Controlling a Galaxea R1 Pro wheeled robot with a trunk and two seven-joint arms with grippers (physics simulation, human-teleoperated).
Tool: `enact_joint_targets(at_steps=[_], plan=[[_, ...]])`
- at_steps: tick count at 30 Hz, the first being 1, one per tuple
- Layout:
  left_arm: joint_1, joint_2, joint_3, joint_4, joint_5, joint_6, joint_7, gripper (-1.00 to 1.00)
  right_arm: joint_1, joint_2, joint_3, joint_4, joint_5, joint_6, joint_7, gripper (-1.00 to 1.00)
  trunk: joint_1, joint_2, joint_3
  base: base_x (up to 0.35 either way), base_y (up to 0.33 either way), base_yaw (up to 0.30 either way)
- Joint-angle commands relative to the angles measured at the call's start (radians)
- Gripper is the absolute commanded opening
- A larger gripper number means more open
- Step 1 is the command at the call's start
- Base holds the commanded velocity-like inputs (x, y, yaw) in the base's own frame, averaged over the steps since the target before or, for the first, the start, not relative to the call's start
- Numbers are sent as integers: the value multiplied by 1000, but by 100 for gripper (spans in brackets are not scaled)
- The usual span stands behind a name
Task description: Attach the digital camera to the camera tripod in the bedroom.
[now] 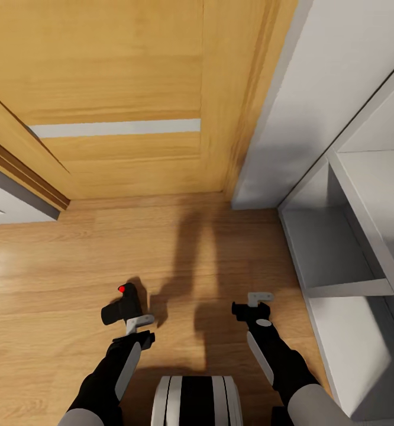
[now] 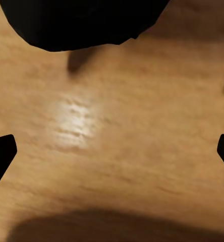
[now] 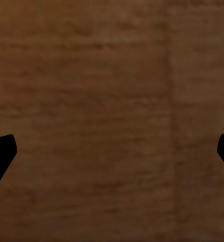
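I face a wooden door [image 1: 120,94] with a pale grey strip across it, and light wood floor [image 1: 55,284] stretches between it and me. My left hand [image 1: 129,316] is out in front of me, low over the floor, and it stands open near the digital camera [image 1: 121,305], a small black body with a bright red dot on its top; the camera sits on the floor near the tip of that hand, just beyond the grey bracket at the wrist. In my left wrist view the camera [image 2: 76,20] is a dark mass close to the lens, with blurred floor boards [image 2: 122,151] and a bright patch of glare beyond it, and dark fingertips [image 2: 1,154] at the two edges. My right hand [image 1: 250,307] is held level with the left one, near it but apart, and carries nothing; its fingertips [image 3: 1,154] stand wide apart at the edges of the right wrist view, with shaded wood between them. To my right stands a white shelving unit [image 1: 351,236] against a pale grey wall [image 1: 315,89]. My own white and black trunk [image 1: 197,399] sits at the bottom of the head view.
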Motion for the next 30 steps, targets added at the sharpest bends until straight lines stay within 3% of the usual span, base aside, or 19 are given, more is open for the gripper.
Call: enact_joint_targets(at_steps=[1,5,14,15,22,30], plan=[[0,0,1,-1,11,3,7,100,0,-1,4,-1,-10,2,-8,100,0,0,-1,0,0,-8],[0,0,9,0,12,3,8,100,0,-1,4,0,-12,-1,-7,100,0,0,-1,0,0,-4],[0,-3,125,0,12,-2,8,100,0,-1,4,0,-14,-4,-5,100,0,0,-1,0,0,0],[0,-4,138,6,12,-50,8,100,0,-1,4,1,-17,-4,-4,100,0,0,-1,0,0,0],[0,-8,142,13,16,-105,9,100,0,0,4,1,-18,-4,-5,100,0,0,-1,0,0,0],[0,-11,143,10,16,-113,11,100,0,1,4,1,-17,-4,-4,100,0,0,-1,0,0,0]])
